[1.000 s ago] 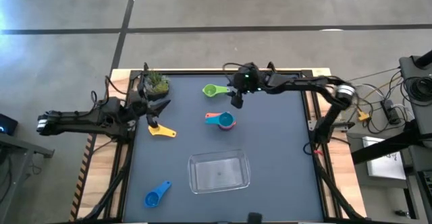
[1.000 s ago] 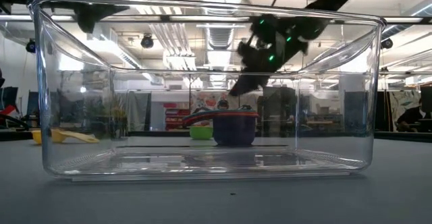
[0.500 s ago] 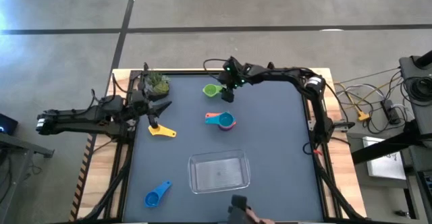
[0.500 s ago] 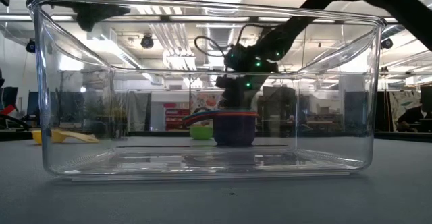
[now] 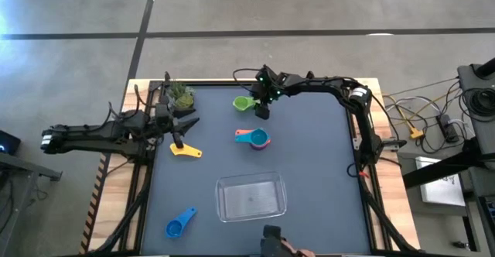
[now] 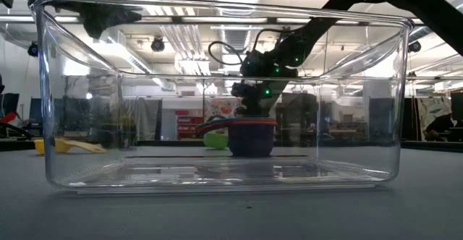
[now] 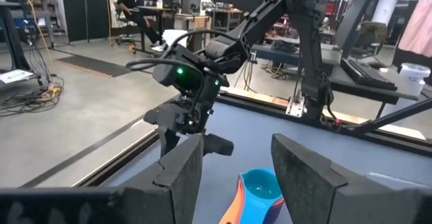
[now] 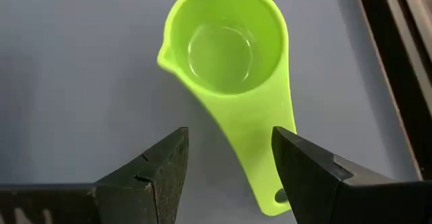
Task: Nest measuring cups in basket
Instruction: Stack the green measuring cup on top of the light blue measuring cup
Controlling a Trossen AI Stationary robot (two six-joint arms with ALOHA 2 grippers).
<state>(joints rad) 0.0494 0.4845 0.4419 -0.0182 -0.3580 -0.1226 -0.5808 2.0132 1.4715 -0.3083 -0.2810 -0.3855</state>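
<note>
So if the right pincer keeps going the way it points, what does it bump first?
Probably the green cup: the open right pincer slants down at its handle, fingers on either side.

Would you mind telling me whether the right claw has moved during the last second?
Yes: in the high view the right claw shifted toward the picture's left, nearer the green measuring cup.

The dark right arm reaches in from three o'clock toward twelve, its two-finger pincer (image 5: 261, 111) pointing down with fingers parted and empty, while the dark left arm lies at nine o'clock, its pincer (image 5: 181, 132) also parted.
</note>
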